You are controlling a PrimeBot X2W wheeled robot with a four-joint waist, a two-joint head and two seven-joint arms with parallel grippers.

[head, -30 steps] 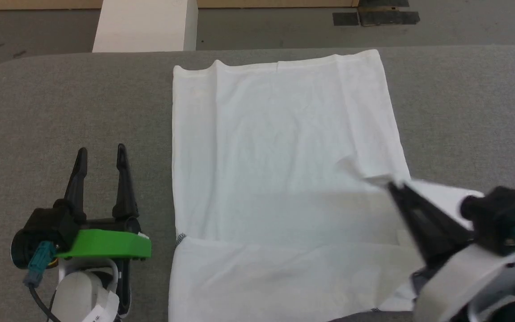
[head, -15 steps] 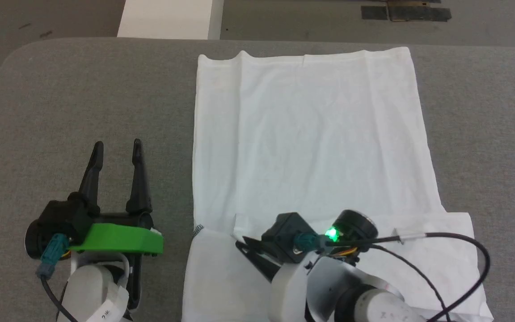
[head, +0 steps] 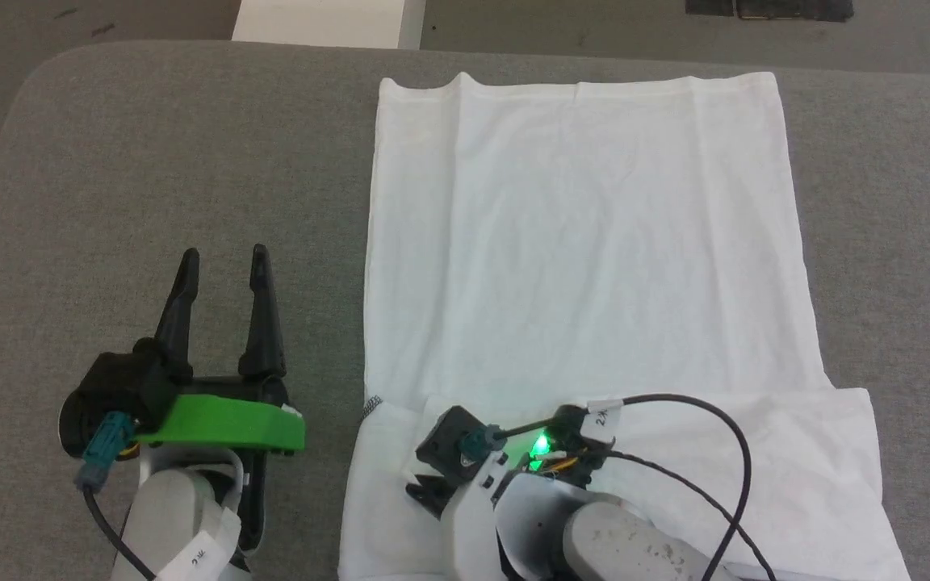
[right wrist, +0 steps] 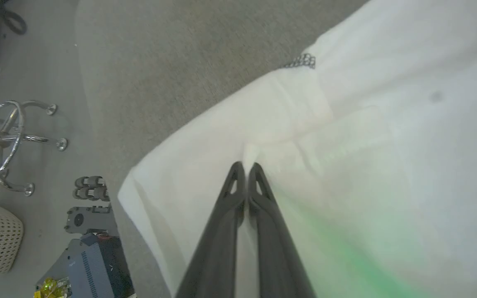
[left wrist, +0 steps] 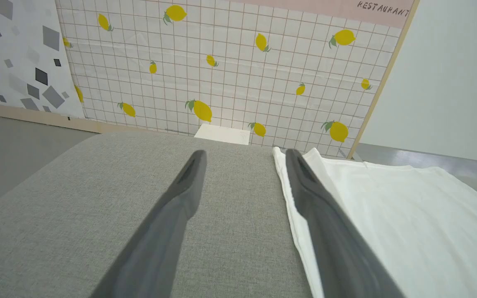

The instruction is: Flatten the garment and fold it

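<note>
Right gripper (right wrist: 245,166) swung leftward across shirt (head: 578,242), flat on grey table (head: 150,161); fingers pinched on sleeve fold. Left gripper (head: 225,258) idle, fingers apart. Sleeve fold-in under way; next: release, smooth.

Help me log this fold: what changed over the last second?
The shut right claw swept leftward across the near end of the garment, drawing pinched fabric over it. The left claw stayed open, beside the garment on the table.
</note>
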